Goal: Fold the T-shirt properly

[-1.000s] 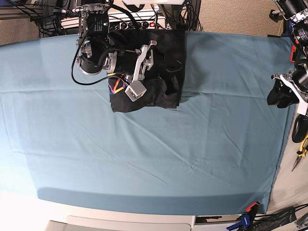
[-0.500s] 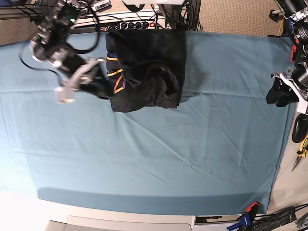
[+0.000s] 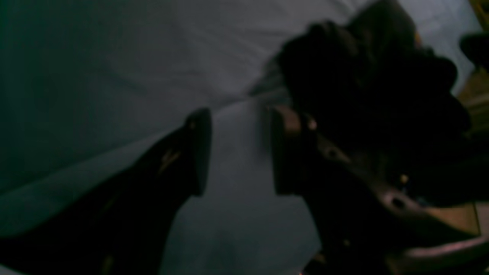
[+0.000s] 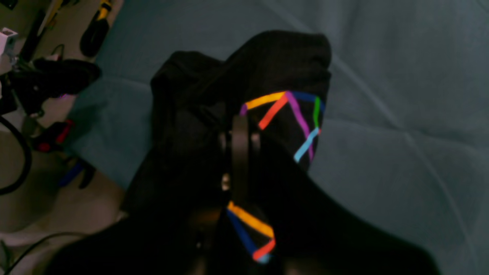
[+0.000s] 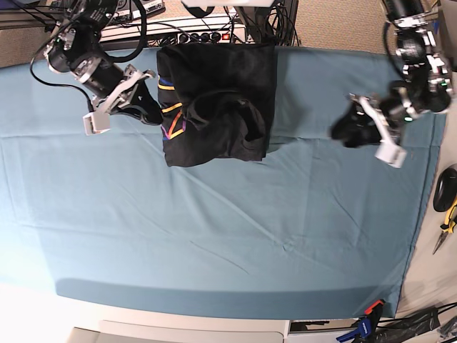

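Observation:
The black T-shirt (image 5: 221, 107) lies folded at the far middle of the table, its rainbow print (image 5: 171, 118) showing along the left edge. My right gripper (image 5: 151, 113) hovers at that left edge. In the right wrist view its fingers (image 4: 240, 145) are pressed together, empty, above the black cloth of the T-shirt (image 4: 244, 72), with the print (image 4: 290, 114) just beyond. My left gripper (image 5: 343, 130) hovers over bare cover to the right of the shirt. Its two fingers (image 3: 198, 152) stand apart with nothing between them.
The teal table cover (image 5: 214, 229) spreads over the whole table with light wrinkles. A power strip and cables (image 5: 207, 32) run along the far edge behind the shirt. Hand tools (image 5: 446, 207) lie off the right edge, and a clamp (image 5: 371, 311) grips the front right corner.
My right gripper swung off the shirt to the left, then closed above the shirt's left edge. My left arm came in from the table's right edge toward the shirt.

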### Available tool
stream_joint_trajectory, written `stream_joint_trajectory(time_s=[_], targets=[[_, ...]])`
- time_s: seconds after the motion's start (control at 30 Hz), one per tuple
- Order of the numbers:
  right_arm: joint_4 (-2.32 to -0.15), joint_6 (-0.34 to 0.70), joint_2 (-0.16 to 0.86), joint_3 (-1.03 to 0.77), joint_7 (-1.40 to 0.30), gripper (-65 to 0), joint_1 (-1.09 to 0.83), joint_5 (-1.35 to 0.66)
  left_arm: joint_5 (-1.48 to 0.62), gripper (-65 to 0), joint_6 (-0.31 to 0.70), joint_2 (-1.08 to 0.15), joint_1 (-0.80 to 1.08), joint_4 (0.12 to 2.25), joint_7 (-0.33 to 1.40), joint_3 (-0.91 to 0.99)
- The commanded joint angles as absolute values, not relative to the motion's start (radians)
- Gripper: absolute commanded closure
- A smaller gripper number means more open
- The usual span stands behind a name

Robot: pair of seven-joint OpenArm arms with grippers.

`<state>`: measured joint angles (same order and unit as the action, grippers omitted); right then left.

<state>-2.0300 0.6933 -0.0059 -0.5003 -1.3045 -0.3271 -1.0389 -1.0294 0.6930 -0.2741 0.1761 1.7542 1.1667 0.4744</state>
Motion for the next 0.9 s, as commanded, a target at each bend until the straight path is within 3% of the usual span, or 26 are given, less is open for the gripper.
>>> stream_joint_trajectory(time_s=[0.0,0.53,0.87], targets=[[-2.048,0.698,-0.004,-0.487,-1.277,0.0,-0.324,-1.049,-1.048,-25.8,0.698,-0.284,0.166,1.77,1.145,0.466],[-2.048,0.671,-0.022,-0.239,-1.244,0.0,-0.357,-0.844,-1.039,-25.8,0.698,-0.278,0.166,1.77,1.145,0.448],[-2.048,0.681,-0.022,0.021,-1.35,0.0,-0.395,-0.909,-1.014,-25.8,0.698,-0.278,0.163,1.77,1.144,0.448]])
